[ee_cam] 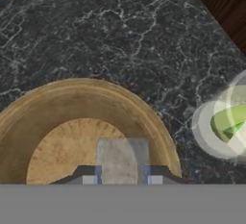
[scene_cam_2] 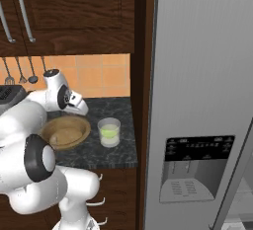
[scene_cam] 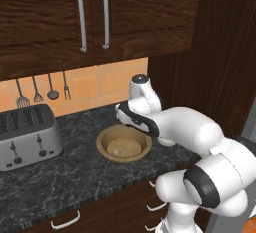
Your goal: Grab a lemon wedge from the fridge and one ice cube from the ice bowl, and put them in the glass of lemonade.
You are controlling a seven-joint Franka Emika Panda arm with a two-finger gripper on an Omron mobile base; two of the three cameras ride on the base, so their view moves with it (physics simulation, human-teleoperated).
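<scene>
Showing: a simulated kitchen with a white robot arm reaching over a dark speckled counter (scene_cam: 60, 182).
Gripper: the gripper (ee_cam: 121, 177) hangs above the ice bowl, pointing down into it. Its two small dark fingertips (ee_cam: 89, 179) clamp a pale greyish ice cube (ee_cam: 122, 159) between them.
Ice bowl: the ice bowl (scene_cam: 124, 144) is a shallow round wooden bowl sitting on the counter, between the toaster and the glass. In the left base view a small pale speck lies on its floor; too small to tell what it is.
Glass of lemonade: the glass of lemonade (scene_cam_2: 109, 132) stands upright on the counter just beside the bowl, on the fridge side, not touching it. A green-yellow lemon wedge (ee_cam: 229, 120) sits inside it.
Fridge: the fridge (scene_cam_2: 202, 100) is tall grey steel, rising at the counter's end, with a black dispenser panel (scene_cam_2: 197, 167) low on its door.
Toaster: a silver toaster (scene_cam: 29, 136) stands on the counter, well apart from the bowl.
Wall: orange tiles with hanging utensils (scene_cam: 42, 91), under dark wood cabinets (scene_cam: 95, 17) with long metal handles.
</scene>
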